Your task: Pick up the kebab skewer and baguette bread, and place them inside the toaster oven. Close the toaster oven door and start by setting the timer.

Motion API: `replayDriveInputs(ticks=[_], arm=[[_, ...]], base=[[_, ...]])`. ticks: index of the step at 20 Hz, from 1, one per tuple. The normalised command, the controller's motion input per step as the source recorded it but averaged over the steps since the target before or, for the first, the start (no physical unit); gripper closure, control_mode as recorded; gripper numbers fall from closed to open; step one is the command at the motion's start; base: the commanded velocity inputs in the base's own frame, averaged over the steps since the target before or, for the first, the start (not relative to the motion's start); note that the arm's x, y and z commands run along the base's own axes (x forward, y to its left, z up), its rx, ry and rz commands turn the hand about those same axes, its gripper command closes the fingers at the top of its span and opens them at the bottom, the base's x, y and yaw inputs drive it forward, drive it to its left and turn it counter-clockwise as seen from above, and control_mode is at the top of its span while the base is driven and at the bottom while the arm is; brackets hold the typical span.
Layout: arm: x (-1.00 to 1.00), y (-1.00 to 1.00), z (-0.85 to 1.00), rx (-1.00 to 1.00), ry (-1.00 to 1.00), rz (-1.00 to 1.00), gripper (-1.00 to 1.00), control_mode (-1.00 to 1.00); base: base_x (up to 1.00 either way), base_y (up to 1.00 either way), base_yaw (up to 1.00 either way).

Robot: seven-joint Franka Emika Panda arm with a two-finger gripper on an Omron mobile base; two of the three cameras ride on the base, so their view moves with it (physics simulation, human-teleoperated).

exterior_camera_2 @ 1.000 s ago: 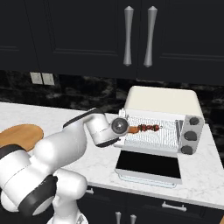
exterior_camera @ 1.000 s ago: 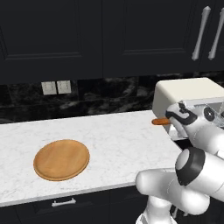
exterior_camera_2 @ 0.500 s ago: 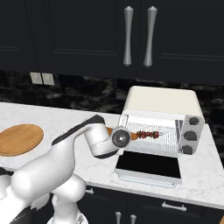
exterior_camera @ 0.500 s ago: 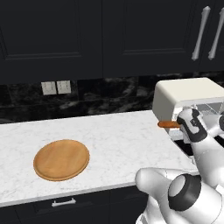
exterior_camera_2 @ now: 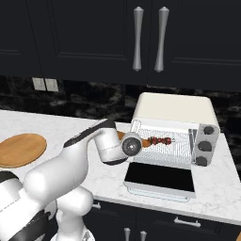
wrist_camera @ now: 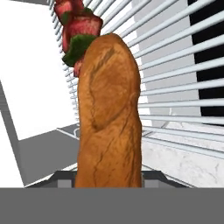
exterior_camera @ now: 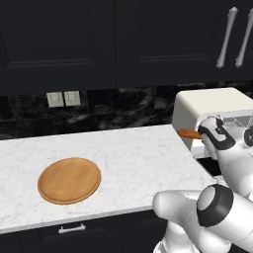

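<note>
One toaster oven [exterior_camera_2: 174, 128] stands on the counter [exterior_camera: 128, 153], and everything else is counted from it. One kebab skewer [exterior_camera_2: 161, 140] lies inside on its rack; one baguette bread [wrist_camera: 109, 118] pokes in at its mouth. One door [exterior_camera_2: 160, 176] — folded down flat in front. Three dark knobs [exterior_camera_2: 205, 147] run down its right side. One round wooden board [exterior_camera: 69, 180] sits well to its left — two cabinet handles [exterior_camera_2: 148, 38] hang above.

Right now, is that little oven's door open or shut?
Open. The toaster oven door lies folded down flat in front of the toaster oven, leaving the wire rack and the kebab skewer exposed.
</note>
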Motion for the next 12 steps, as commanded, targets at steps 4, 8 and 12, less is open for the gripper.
replayDriveInputs(ticks=[4,8,12], arm=[[-0.41,-0.08,0.59,0.00,-0.06,-0.03,1.00,-1.00],[-0.10,-0.42,0.42,0.00,-0.01,-0.01,1.00,-1.00],[0.22,-0.99,0.01,0.00,0.00,0.00,1.00,-1.00]], base=[[0.00,0.00,0.00],[0.00,0.00,0.00],[0.00,0.00,0.00]])
